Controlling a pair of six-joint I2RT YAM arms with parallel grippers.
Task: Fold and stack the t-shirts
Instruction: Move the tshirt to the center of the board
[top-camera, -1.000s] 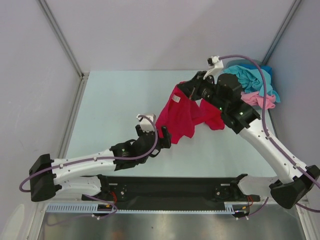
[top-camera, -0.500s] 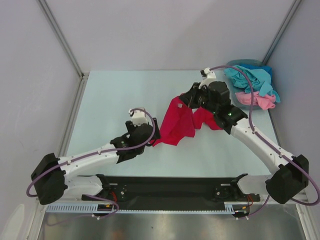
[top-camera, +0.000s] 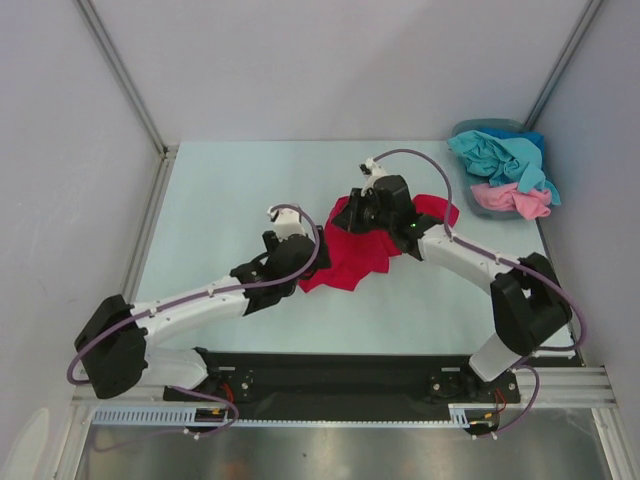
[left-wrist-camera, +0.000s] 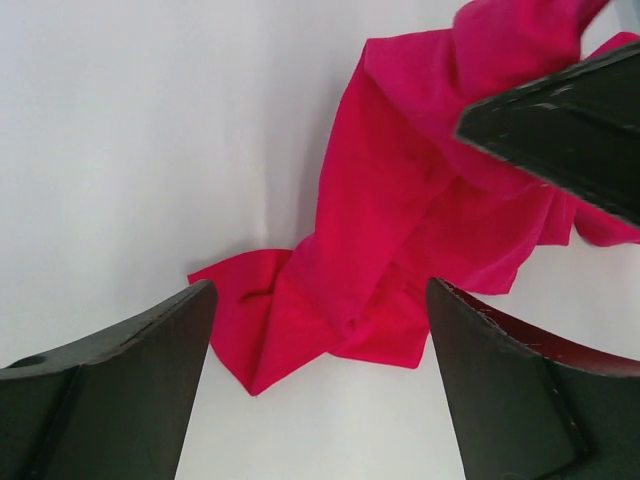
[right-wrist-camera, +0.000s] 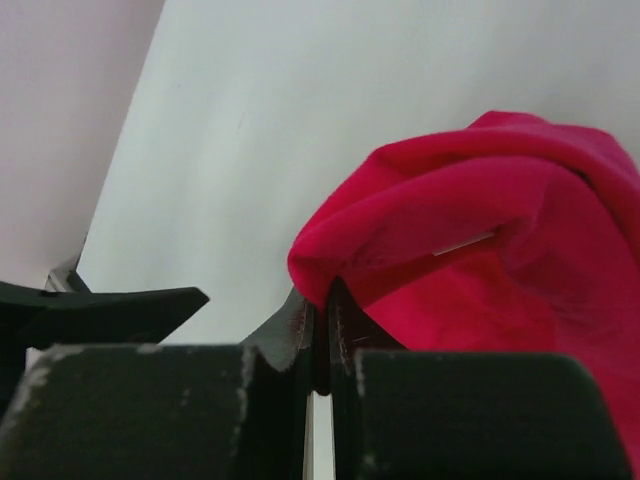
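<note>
One crimson t-shirt (top-camera: 350, 262) sits pinched in the right pincer (right-wrist-camera: 318, 322).

Bright, even, diffuse light from above, faint soft shadows on the table (top-camera: 220, 190), dull sheen on the metal strip (top-camera: 330, 450), top view sharp, red t-shirt (left-wrist-camera: 400, 240) crisp in left wrist view, right gripper (right-wrist-camera: 318, 325) dark and blurred near the lens.

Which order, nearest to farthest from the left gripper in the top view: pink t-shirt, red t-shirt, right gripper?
1. Red t-shirt, right beside the left gripper.
2. Right gripper, at the shirt's far edge.
3. Pink t-shirt, far right of the view.
</note>
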